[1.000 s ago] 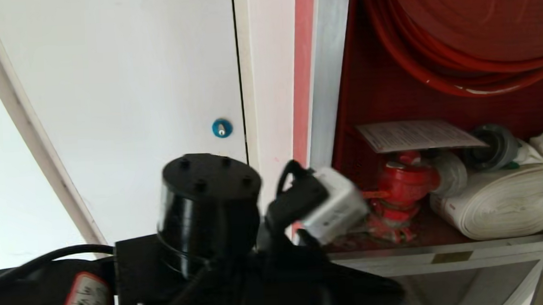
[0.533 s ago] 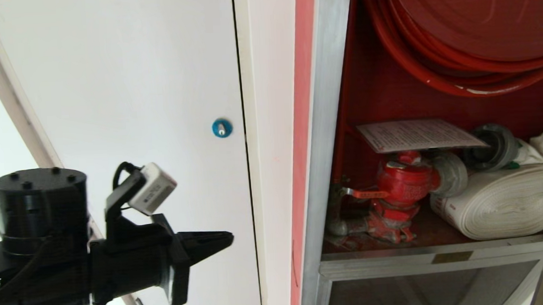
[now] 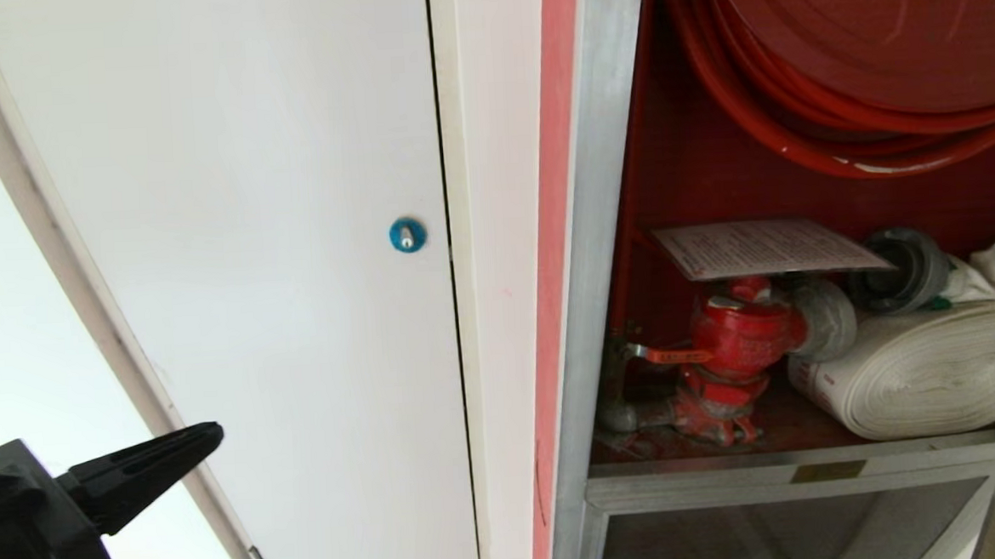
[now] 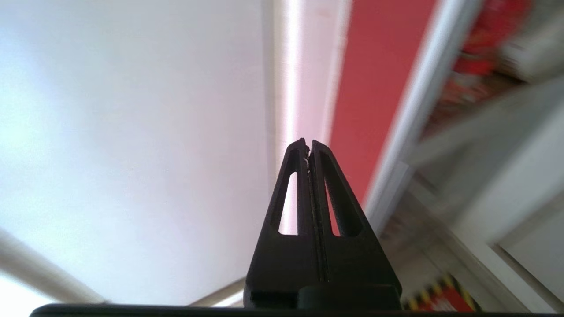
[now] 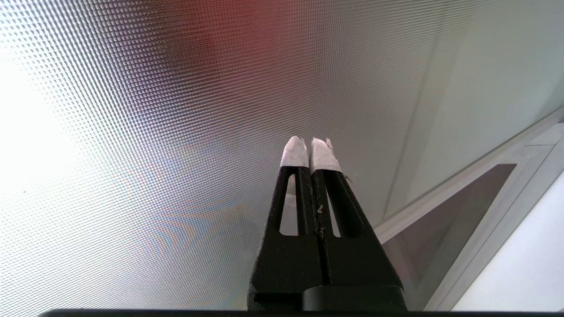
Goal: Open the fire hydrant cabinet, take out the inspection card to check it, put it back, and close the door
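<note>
The card (image 3: pixel 764 248) is lying on the valve (image 3: pixel 743 335) in the open cabinet (image 3: pixel 618 137) — the left claw (image 3: pixel 208 438), closed and empty, is hanging far aside.

A service wall in a public or office building: a recessed fire hydrant cabinet (image 3: pixel 622 222) with red hose reel (image 3: pixel 868 30), red valve (image 3: pixel 739 335) and rolled white hose (image 3: pixel 936 367), right of the left gripper (image 3: pixel 208 438); beside it a white panel door (image 3: pixel 229 200) with blue lock (image 3: pixel 406 234).
</note>
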Controlling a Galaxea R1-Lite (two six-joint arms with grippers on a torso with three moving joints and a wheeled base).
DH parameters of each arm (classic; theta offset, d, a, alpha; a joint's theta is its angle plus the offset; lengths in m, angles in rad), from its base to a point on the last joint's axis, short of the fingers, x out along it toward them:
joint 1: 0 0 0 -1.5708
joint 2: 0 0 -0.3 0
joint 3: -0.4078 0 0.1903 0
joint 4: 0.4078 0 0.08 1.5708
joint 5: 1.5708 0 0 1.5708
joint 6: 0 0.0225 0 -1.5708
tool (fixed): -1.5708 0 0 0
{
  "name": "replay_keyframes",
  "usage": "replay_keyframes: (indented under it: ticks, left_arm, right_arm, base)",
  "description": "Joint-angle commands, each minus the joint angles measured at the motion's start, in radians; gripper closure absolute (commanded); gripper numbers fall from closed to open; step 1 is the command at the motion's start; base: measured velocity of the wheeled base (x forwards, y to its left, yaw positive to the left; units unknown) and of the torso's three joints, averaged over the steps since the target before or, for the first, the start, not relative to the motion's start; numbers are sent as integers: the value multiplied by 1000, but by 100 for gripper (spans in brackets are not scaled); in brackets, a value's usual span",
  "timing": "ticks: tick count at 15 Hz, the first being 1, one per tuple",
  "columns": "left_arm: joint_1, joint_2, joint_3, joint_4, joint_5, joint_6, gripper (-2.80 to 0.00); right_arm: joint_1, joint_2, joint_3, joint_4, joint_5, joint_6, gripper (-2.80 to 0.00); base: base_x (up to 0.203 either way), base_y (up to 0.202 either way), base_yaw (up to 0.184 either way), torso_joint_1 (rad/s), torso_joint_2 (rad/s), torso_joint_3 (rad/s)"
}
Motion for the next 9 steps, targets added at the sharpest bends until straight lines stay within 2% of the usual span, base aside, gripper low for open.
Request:
replay_keyframes:
  ticks: [1, 3, 5, 9]
  left_arm:
    - [50, -131, 20, 11, 62, 1, 0]
    - [77, -244, 48, 36, 149, 27, 0]
    - [90, -341, 71, 65, 285, 69, 0]
    - [94, -484, 84, 142, 524, 104, 0]
  right_arm:
    - [0, 1, 3, 0, 0, 1, 0]
    - [0, 1, 3, 0, 0, 1, 0]
    - [0, 1, 3, 0, 0, 1, 0]
    - [0, 1, 3, -1, 0, 1, 0]
  base:
    - [0, 0, 0, 0, 0, 0]
    - [0, 0, 0, 0, 0, 0]
    - [0, 0, 0, 0, 0, 0]
    - [0, 0, 0, 0, 0, 0]
